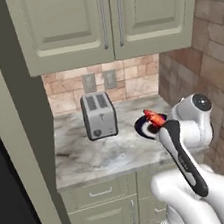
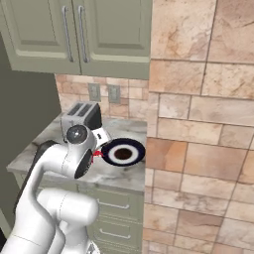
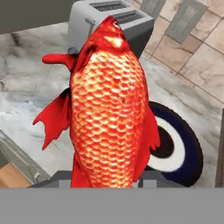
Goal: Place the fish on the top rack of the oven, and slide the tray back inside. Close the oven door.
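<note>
The gripper (image 3: 107,183) is clamped on the fish (image 3: 109,109), whose tail end sits between the fingers while its red-orange body stands up from them, clear of the counter (image 1: 90,157). The fish (image 1: 153,118) hangs high up, well short of the blue-rimmed plate (image 2: 123,152). Left of the plate, and a little farther back, stands the toaster (image 1: 99,115), near the backsplash outlets (image 1: 98,80).
</note>
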You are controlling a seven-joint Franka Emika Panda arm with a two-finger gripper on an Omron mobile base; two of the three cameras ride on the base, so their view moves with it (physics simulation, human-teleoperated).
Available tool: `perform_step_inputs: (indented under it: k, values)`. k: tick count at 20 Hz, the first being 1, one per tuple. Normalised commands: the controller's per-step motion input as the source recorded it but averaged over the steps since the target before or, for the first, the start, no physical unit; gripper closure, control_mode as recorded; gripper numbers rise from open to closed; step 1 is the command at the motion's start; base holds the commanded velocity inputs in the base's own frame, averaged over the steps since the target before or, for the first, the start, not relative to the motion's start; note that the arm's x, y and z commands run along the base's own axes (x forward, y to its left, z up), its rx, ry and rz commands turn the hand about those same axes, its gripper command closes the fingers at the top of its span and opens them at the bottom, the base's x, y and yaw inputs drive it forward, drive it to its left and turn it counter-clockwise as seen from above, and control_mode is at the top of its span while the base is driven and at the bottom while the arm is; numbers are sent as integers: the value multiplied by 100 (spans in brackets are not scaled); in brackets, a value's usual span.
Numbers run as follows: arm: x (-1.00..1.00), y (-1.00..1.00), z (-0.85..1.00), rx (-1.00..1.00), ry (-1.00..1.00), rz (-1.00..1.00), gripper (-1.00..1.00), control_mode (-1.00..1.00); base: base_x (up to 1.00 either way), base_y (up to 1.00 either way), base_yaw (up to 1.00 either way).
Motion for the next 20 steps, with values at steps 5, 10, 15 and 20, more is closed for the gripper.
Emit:
perform_step_inputs:
  k: [5,10,15,20]
  values:
    - [0,0,0,0,0,0,100,100,-78,46,36]
    - [0,0,0,0,0,0,100,100,-56,52,47]
    - [0,0,0,0,0,0,100,100,-19,62,55]
    - [0,0,0,0,0,0,100,100,1,80,53]
